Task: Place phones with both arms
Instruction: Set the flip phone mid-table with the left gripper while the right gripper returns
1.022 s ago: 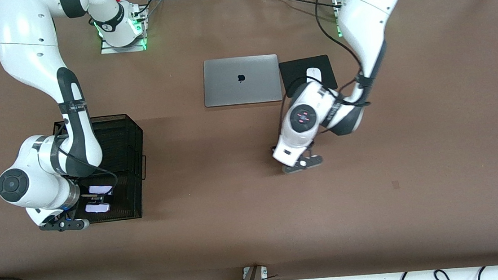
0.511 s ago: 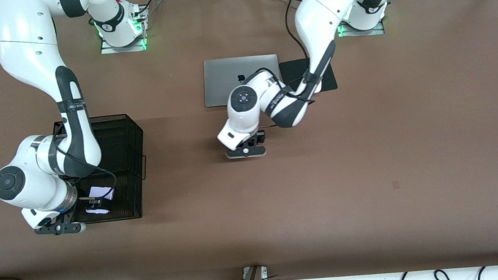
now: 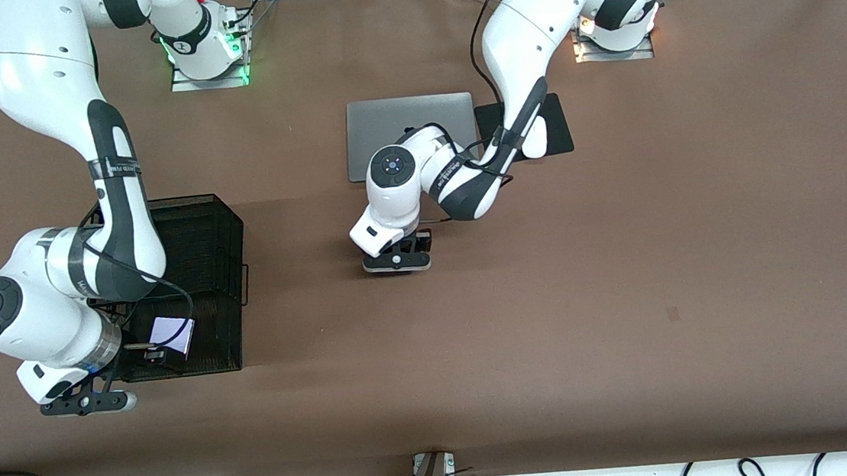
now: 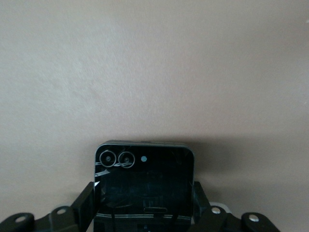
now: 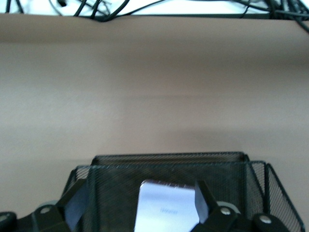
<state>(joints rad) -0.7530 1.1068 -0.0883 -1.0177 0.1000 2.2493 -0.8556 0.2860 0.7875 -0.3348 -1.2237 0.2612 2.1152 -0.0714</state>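
Left wrist view: we see left gripper (image 4: 145, 212) clamping black phone (image 4: 144, 186) over bare table (image 3: 624, 251). Right gripper (image 5: 140, 212) spread above lavender phone (image 3: 173, 333) in mesh basket (image 3: 220, 233). Risk: edge-only grip, phone slips during transfer.

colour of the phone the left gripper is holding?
Black phone, glossy, shut in the left gripper. Left wrist view shows it best.

Right gripper (image 5: 136, 210) fingers spread over black mesh basket (image 5: 169, 166), pale lavender-white phone (image 5: 166, 205) inside it, bare brown worktop (image 5: 154, 96) out to the cable-strewn edge.
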